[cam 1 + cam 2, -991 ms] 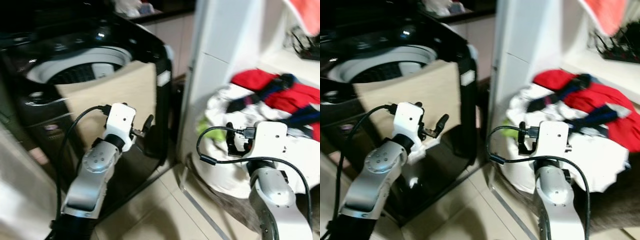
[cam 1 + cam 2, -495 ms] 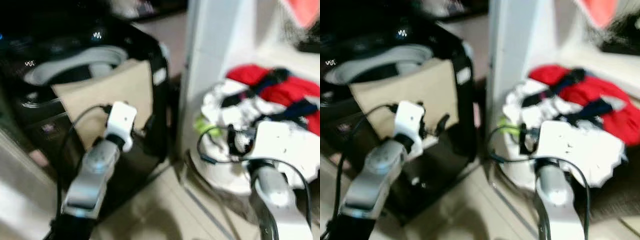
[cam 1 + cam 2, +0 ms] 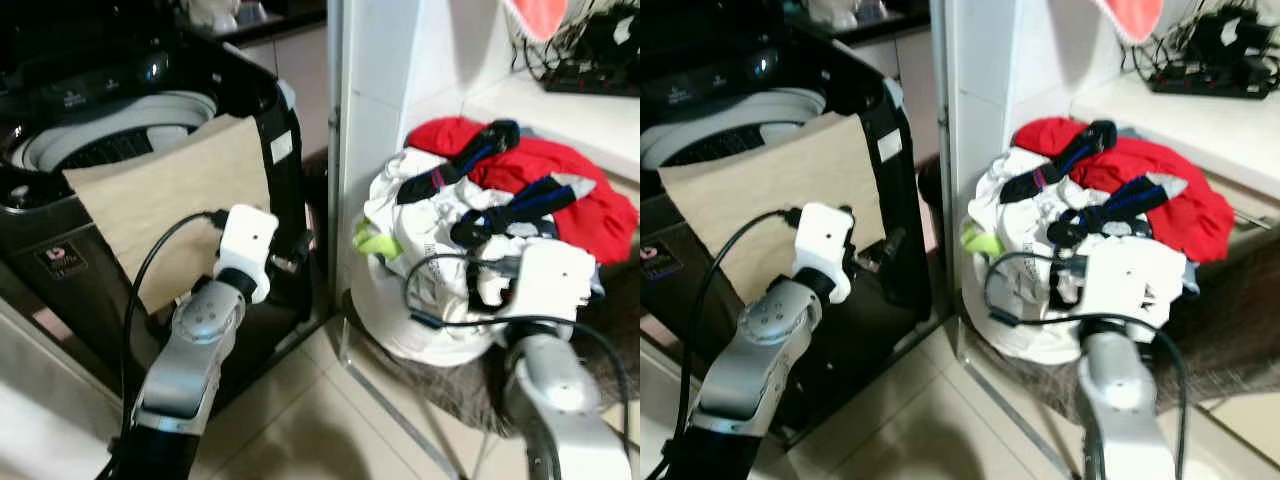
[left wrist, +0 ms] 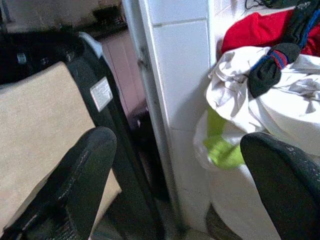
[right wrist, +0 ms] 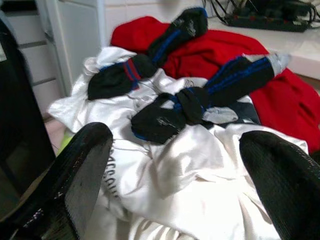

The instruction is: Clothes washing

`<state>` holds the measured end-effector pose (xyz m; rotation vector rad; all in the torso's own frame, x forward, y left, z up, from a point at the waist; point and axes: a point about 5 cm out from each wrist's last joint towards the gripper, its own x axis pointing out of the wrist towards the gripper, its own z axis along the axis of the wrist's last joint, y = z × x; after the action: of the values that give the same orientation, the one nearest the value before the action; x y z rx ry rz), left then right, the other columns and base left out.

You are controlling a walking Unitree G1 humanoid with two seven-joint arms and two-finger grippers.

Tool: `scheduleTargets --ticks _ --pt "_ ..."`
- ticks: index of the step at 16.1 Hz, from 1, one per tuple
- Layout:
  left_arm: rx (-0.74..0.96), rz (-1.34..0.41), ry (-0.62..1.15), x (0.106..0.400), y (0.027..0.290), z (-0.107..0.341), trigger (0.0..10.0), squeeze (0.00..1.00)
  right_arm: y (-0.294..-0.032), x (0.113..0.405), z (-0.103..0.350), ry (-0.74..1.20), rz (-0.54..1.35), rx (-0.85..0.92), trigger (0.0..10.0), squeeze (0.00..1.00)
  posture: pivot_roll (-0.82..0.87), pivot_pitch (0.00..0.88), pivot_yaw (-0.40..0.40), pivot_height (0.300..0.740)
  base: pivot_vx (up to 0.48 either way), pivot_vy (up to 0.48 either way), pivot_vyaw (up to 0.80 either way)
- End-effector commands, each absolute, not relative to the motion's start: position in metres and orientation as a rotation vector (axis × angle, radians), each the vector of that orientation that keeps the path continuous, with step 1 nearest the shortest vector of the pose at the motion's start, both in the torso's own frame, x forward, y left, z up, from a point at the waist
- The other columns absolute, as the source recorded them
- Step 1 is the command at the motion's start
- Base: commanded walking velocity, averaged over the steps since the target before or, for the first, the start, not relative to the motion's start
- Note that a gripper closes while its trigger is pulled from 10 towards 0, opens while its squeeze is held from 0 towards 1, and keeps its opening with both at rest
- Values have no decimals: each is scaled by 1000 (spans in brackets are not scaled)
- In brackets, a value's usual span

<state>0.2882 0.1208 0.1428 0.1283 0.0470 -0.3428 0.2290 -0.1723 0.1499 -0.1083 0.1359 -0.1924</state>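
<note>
Since a second earlier the head camera had swung right and steadied: blur gone, laundry pile (image 3: 480, 240) sat more central, washing machine (image 3: 150, 140) pushed further left. Arms kept roughly the same pose relative to the body.

Right gripper (image 5: 170, 165) hovered just above the pile, fingers spread wide, holding nothing. Left gripper (image 4: 175, 165) was raised between the washer and the white pillar (image 3: 375, 110), also wide open and empty.

Pile sat heaped in a white bag or basket on a low brown-covered seat, right of the pillar: red garment (image 5: 215, 60) at the back, crumpled glossy white cloth (image 5: 190, 165) in front, dark socks with blue stripes (image 5: 200, 102) lying on top, a bit of lime green fabric (image 3: 372, 240) at the near-left edge. Beige sheet (image 3: 170, 205) draped over the washer's front rim, drum open behind it.

Judgement: next step was a grab from the pile. Best target was the knotted dark sock, since it is bunched, raised and matte. The white cloth looked slippery and would likely drag neighbours.
</note>
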Motion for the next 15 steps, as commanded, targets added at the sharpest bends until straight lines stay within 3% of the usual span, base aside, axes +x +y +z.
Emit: scheduleTargets --ticks 1,3,6,8,10,15 --pt "129 -334 55 290 124 143 10000 0 -174 230 153 129 -201 -109 10000 0 -138 0 36 740 0 480 0" --pt "150 -340 48 290 124 143 10000 0 -173 230 152 136 -198 -102 10000 0 -137 0 33 740 0 240 0" --pt "241 -341 19 289 121 145 10000 0 -172 230 151 142 -190 -97 10000 0 -137 0 33 740 0 -160 -800" --pt "202 -351 58 289 120 141 10000 0 -171 231 151 135 -184 -117 10000 0 -137 0 33 740 0 -240 0" --pt "146 -338 74 289 123 140 10000 0 -170 231 150 139 -177 -116 10000 0 -136 0 34 740 0 480 0" --pt "147 -288 61 289 127 139 10000 0 -159 232 144 171 -89 -125 10000 0 -134 0 30 740 0 0 0"
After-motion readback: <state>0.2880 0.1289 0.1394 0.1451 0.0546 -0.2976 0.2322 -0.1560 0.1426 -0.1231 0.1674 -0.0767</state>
